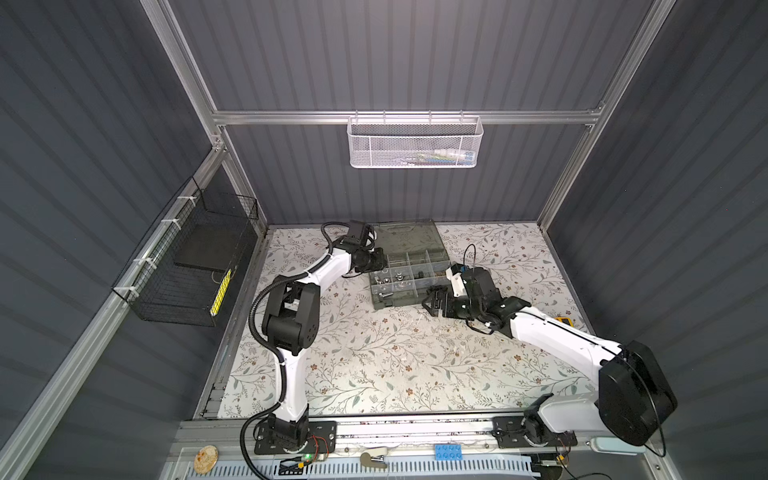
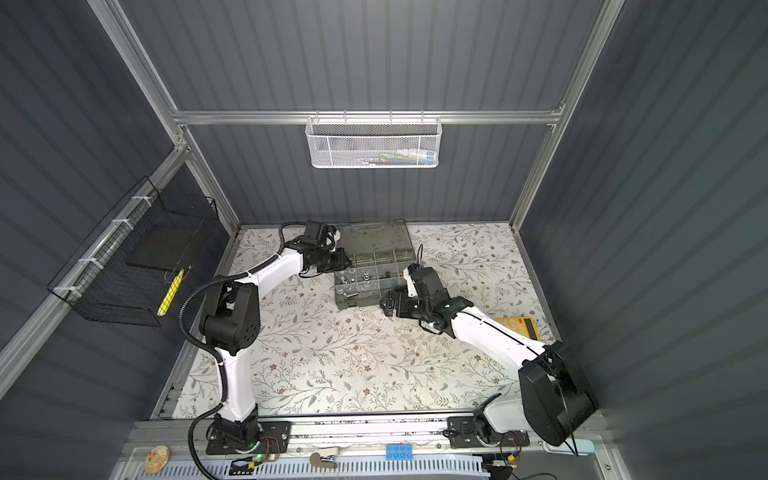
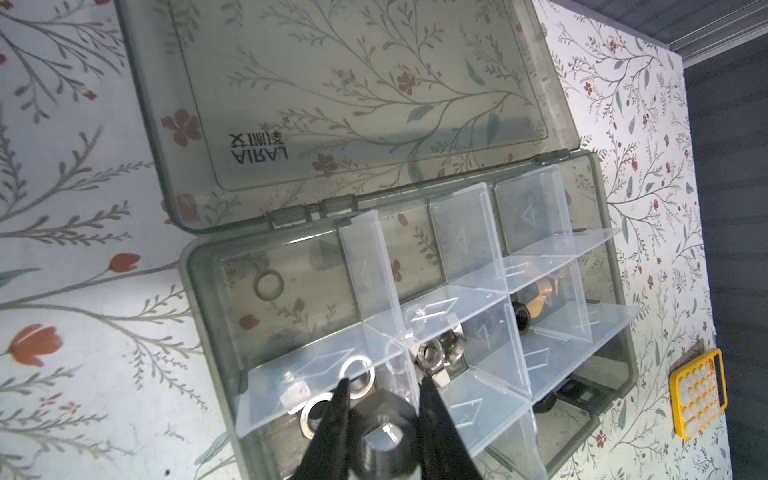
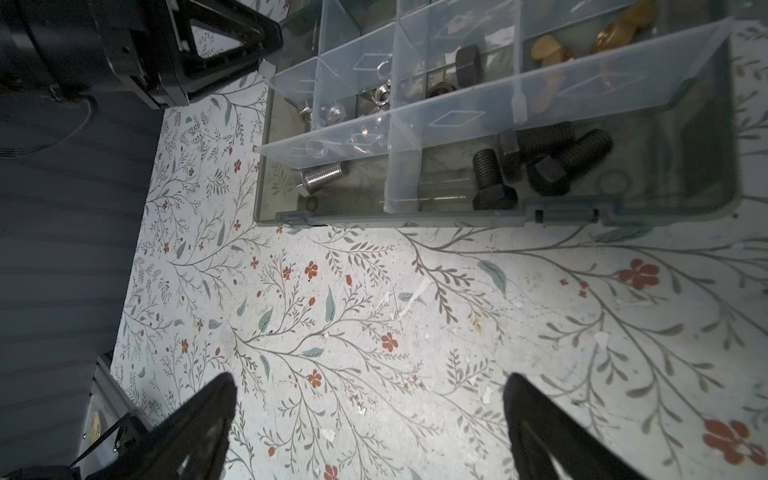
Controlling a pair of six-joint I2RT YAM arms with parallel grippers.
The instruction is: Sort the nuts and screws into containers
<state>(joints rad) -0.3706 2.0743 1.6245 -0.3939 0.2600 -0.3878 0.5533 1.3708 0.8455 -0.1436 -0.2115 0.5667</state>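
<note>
Noted black hex nut (image 3: 384, 442) pinched between the fingers of the left gripper (image 3: 384, 379). Held over the open organiser case (image 3: 199, 274), above the clear divider (image 3: 386, 299) between silver rings (image 3: 316, 415) and silver nuts (image 3: 436, 353). Exact compartment below: cannot tell.

Found right gripper (image 4: 372, 382) spread wide and empty, over bare bench (image 4: 374, 291) just beside the case front.

Already lying in compartments: black bolts (image 4: 540, 162), one silver bolt (image 4: 322, 176), brass pieces (image 4: 548, 52).

Judged nut rigid, dense for its size and smooth-faced, hence slippery under the pads; not fragile. Best gripped across two opposite flats, never corner to corner. Release low and level: likely to bounce off hard plastic or hop the thin divider into the wrong compartment.
</note>
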